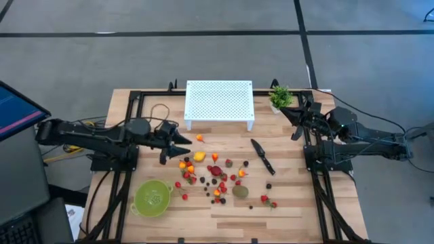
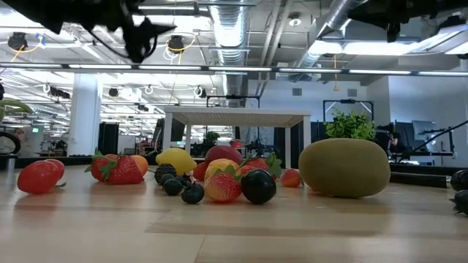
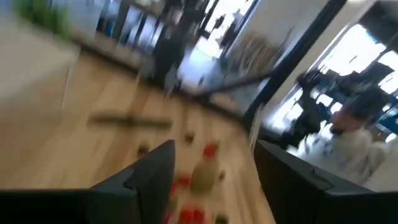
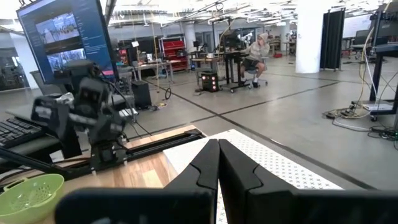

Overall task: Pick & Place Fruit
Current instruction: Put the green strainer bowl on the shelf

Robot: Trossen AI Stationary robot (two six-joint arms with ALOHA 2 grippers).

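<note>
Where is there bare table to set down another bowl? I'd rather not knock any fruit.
Free: the near-right corner, beyond the kiwi and the last strawberries, and the strip between the white rack and the left rail. Crowded: the middle, from the green colander across the fruit to the knife.

A white perforated metal stand (image 1: 219,102) sits on the wooden desk (image 1: 291,203); small green potted plant (image 1: 281,97) just beside it, black knife (image 1: 262,156) nearby, green plastic colander (image 1: 152,197) well apart

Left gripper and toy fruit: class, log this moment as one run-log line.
left gripper: open, empty, above table | right gripper: shut, waiting by small green potted plant | tiny toy fruits: scattered on wooden table
</note>
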